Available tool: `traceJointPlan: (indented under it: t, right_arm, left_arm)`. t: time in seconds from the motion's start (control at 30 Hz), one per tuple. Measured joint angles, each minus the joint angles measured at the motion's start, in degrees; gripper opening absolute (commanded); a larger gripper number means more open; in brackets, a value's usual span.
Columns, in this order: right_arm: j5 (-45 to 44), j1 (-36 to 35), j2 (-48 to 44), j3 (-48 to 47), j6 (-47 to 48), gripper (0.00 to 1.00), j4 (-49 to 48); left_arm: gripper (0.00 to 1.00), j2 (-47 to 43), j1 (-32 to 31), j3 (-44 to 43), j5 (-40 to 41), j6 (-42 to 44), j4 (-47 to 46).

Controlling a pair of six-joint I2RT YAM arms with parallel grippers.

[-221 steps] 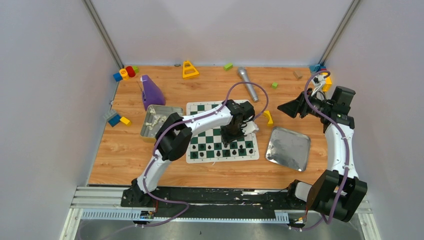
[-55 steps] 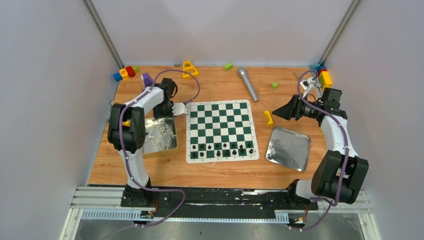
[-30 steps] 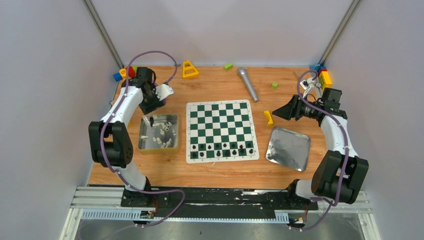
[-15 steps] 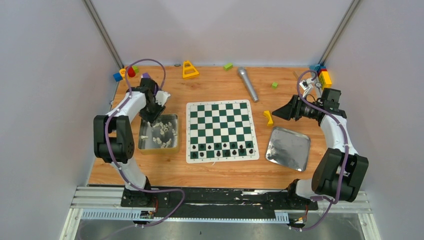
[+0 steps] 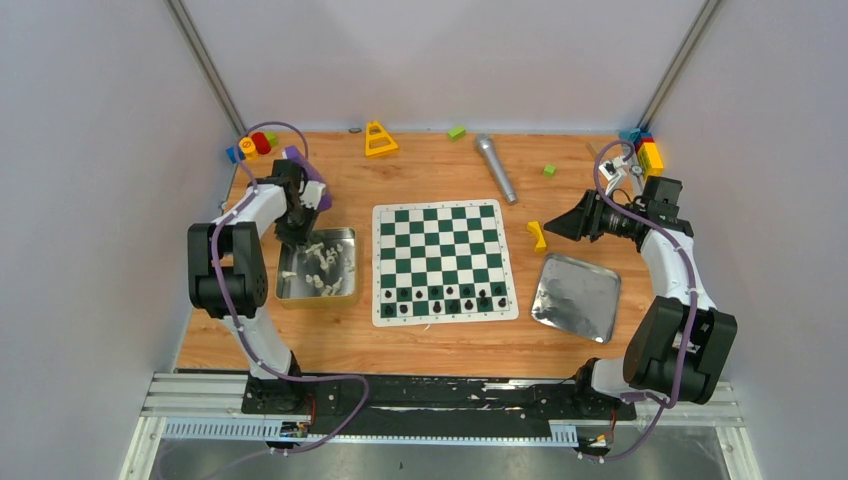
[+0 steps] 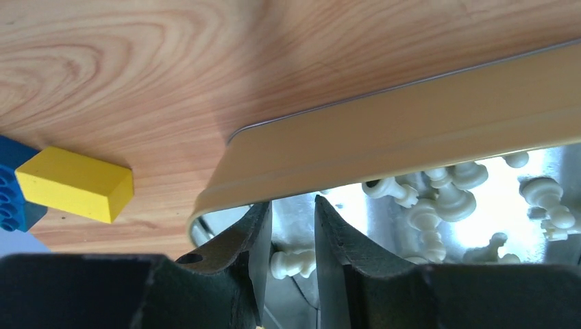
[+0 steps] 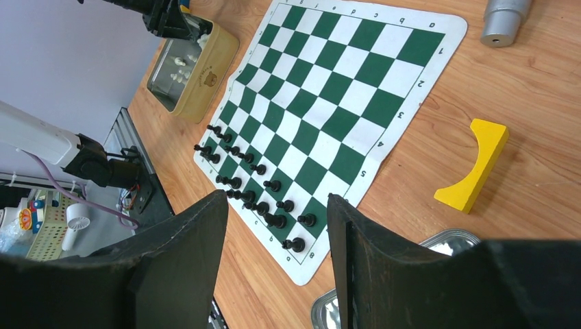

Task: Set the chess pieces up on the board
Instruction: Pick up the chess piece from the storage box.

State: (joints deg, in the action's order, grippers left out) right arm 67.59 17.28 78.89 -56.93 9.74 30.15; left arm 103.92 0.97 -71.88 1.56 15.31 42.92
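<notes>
The green-and-white board (image 5: 441,240) (image 7: 329,89) lies mid-table, with black chess pieces (image 5: 450,298) (image 7: 267,205) on its two near rows. Left of it stands a cream tin (image 5: 283,288) (image 6: 411,130) holding several white chess pieces (image 5: 325,262) (image 6: 438,199). My left gripper (image 5: 297,235) (image 6: 292,202) reaches down into the tin's far left corner. Its jaws stand narrow, part open above a white chess piece (image 6: 296,262) that lies in the tin. My right gripper (image 5: 558,228) (image 7: 277,197) hangs open above the table to the right of the board, nothing between its fingers.
A yellow arch block (image 5: 538,236) (image 7: 473,175) and a shiny metal tray (image 5: 577,295) lie right of the board. A grey microphone (image 5: 495,168) lies behind it. A yellow block (image 6: 75,184) sits just outside the tin. Toy blocks (image 5: 250,146) are scattered along the back edge.
My left arm has swung from over the board to the tin's far left corner, and its jaws have opened a little. The right arm has come down a little.
</notes>
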Motion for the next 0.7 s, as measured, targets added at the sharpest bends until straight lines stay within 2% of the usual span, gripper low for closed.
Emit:
traceJointPlan:
  t: [0.27, 0.7]
  right_arm:
    - [0.00, 0.00, -0.02, 0.00, 0.02, 0.56, 0.02]
    - [0.00, 0.00, -0.02, -0.02, 0.02, 0.56, 0.02]
  left_arm:
    - [0.36, -2.95, 2.16, 2.36, -1.07, -1.75, -2.08]
    - [0.32, -3.41, 2.19, 3.89, -3.63, -6.38, -6.03]
